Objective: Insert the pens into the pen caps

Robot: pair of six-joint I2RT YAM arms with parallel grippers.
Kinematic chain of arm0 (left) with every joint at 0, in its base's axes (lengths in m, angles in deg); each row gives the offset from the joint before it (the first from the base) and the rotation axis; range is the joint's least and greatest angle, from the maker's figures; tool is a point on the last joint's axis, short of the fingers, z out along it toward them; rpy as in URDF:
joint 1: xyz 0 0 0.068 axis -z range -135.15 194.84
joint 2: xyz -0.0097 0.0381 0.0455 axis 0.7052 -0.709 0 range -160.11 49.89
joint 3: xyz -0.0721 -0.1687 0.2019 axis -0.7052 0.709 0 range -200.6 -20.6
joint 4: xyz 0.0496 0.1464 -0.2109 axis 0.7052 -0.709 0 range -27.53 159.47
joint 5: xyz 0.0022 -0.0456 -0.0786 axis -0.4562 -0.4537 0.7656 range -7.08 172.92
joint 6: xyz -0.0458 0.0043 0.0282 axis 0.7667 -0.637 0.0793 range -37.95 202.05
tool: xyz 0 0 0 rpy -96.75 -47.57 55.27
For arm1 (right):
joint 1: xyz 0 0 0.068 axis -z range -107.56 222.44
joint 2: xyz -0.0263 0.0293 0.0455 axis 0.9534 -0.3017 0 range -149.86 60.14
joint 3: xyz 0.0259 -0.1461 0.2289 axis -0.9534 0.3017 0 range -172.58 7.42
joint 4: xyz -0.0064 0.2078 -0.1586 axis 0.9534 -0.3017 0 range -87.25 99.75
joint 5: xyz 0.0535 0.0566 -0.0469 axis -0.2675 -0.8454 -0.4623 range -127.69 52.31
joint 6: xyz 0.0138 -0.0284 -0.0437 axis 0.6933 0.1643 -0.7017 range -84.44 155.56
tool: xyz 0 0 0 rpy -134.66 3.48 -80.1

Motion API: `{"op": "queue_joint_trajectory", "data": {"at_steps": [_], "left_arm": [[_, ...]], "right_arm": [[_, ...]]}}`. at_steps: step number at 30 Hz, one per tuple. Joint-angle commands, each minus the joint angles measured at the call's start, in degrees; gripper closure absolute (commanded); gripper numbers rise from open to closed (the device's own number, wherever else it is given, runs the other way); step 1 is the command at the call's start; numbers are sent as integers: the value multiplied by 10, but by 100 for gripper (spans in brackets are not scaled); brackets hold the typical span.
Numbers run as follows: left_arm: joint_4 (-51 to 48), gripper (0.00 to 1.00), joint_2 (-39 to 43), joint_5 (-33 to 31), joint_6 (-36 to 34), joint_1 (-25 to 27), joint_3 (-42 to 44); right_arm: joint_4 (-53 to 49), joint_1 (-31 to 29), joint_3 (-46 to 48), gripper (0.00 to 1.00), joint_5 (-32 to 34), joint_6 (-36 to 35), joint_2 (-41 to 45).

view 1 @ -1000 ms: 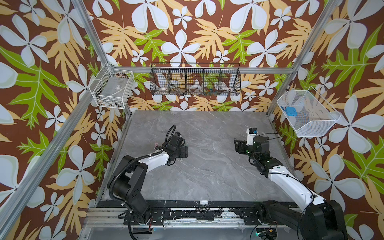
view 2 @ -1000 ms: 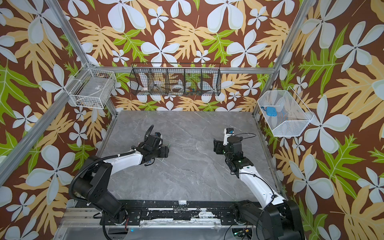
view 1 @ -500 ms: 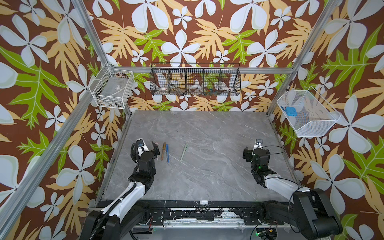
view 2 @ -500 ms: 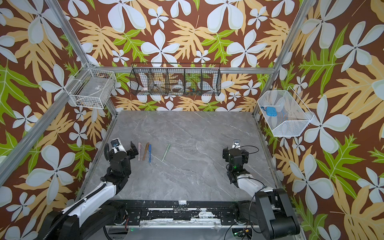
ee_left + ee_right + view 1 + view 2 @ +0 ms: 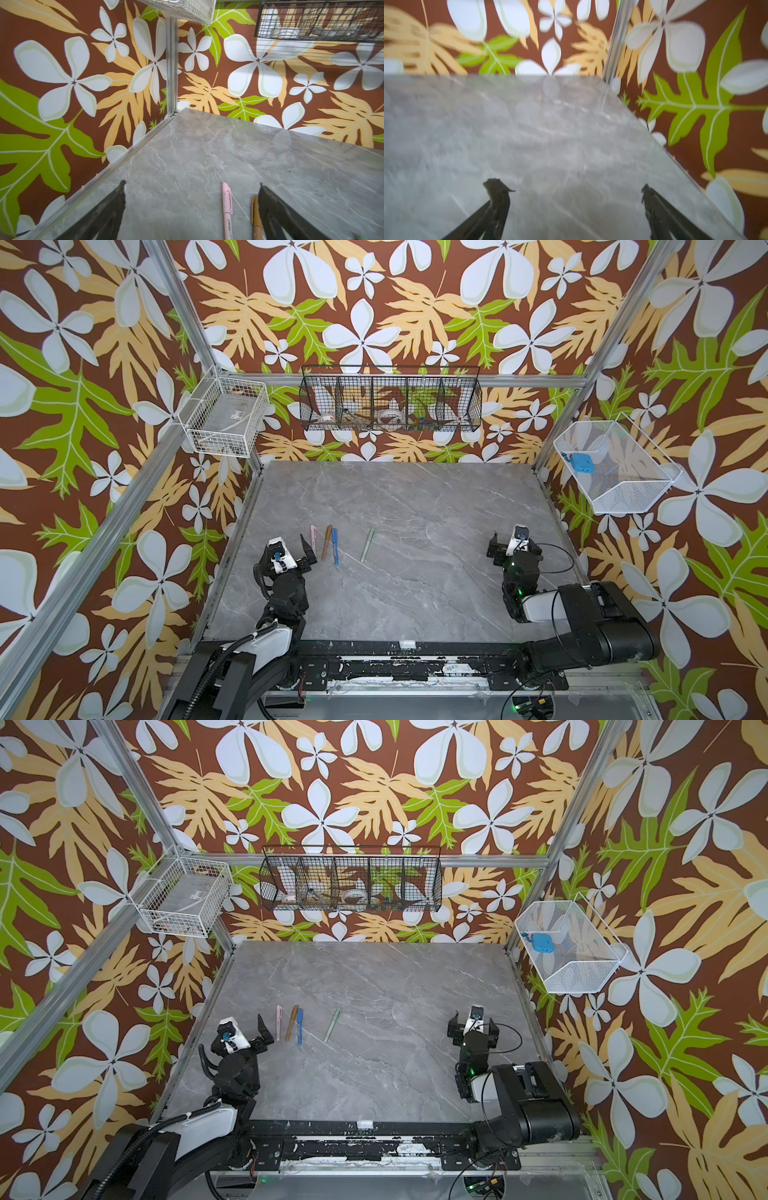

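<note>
Basket of white wire (image 5: 623,494) holds a flat blue object (image 5: 580,461). Thin coloured pens (image 5: 334,546) lie just beside the black left gripper (image 5: 192,184). Its jaws stand apart, as do those of the right gripper (image 5: 571,185).

brown floral walls (image 5: 374,302) around a grey marble tabletop (image 5: 415,506) — black wire basket (image 5: 457,406) on the back wall.
</note>
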Motion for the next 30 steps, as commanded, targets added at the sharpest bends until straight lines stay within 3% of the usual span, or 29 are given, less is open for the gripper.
{"op": "queue_joint_trajectory", "data": {"at_steps": [1, 3, 5, 6, 7, 8, 13, 16, 18, 30], "left_arm": [[84, 0, -31, 112, -2, -7, 15], [131, 0, -97, 72, 17, -16, 4], [210, 0, -194, 75, 23, -34, -12], [182, 0, -198, 91, 18, -33, -26], [68, 0, -160, 116, 24, -33, -49], [31, 0, -154, 125, 21, -33, -68], [89, 0, -178, 118, 17, -35, -60], [27, 0, -173, 119, 20, -35, -85], [71, 0, -180, 120, 16, -35, -70], [44, 0, -179, 151, 15, -41, -82]], "right_arm": [[-29, 0, -5, 1, 9, 3, 6], [-18, 1, -5, 1, -6, -7, 0], [-27, 1, -7, 0, -8, -4, 4], [-24, 1, -7, 1, -6, -5, 2], [-27, 1, -7, 1, -8, -4, 4], [-27, 1, -7, 0, -6, -4, 3], [-27, 1, -7, 0, -6, -4, 3], [-26, 1, -8, 1, -6, -4, 3], [-28, 1, -8, 1, -8, -4, 2], [-28, 1, -8, 0, -7, -4, 3]]}}
